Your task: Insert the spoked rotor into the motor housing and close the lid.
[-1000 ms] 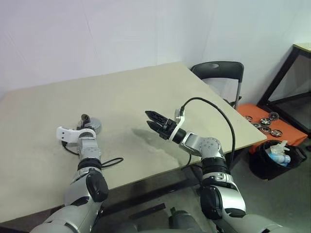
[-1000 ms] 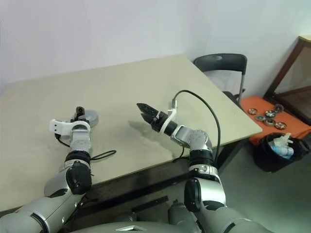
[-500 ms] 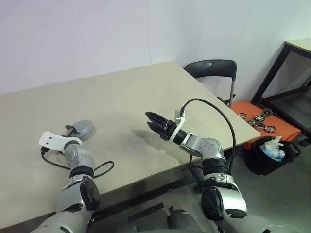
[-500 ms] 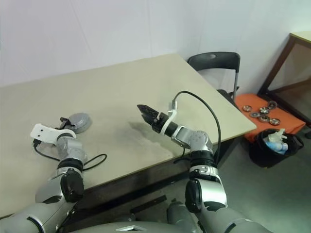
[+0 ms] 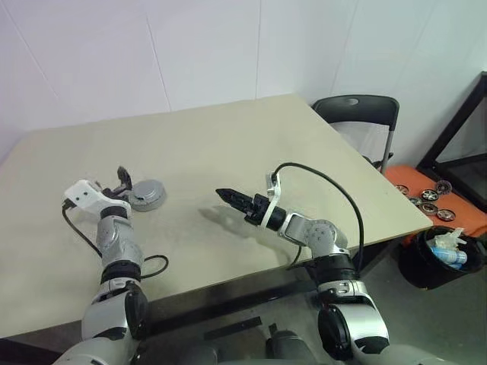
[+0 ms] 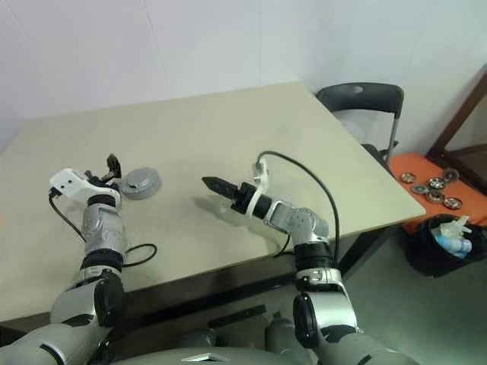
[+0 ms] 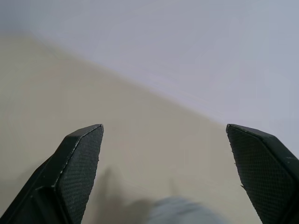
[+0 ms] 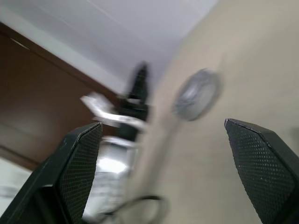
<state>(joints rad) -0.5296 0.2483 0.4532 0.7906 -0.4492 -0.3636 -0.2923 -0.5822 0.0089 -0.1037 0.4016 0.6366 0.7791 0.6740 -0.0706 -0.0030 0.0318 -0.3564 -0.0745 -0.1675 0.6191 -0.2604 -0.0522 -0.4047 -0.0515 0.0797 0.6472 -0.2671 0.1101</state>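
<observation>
The lid [image 5: 147, 195] shows as a low round grey body resting flat on the beige table [image 5: 228, 144], left of centre. I cannot tell the motor housing apart beneath it. The spoked rotor is hidden. My left gripper [image 5: 116, 182] hangs open just left of the lid and above the table, with nothing between its fingers. The lid's blurred top edge [image 7: 182, 212] lies below its fingertips [image 7: 79, 158]. My right gripper [image 5: 226, 196] hovers open and empty near the table's middle, pointing toward the lid [image 8: 196, 93] and the left gripper [image 8: 138, 81].
A black folding chair [image 5: 358, 110] stands off the table's right corner. Beyond it are an orange mat [image 5: 430, 201] with several small wheels, a black bin [image 5: 441, 255] and a dark table frame [image 5: 464, 114]. A black cable [image 5: 152, 266] loops by the near edge.
The camera view has shifted. My left gripper has lifted off the lid and rolled, and now stands beside it. My right gripper has rolled but stays in about the same place.
</observation>
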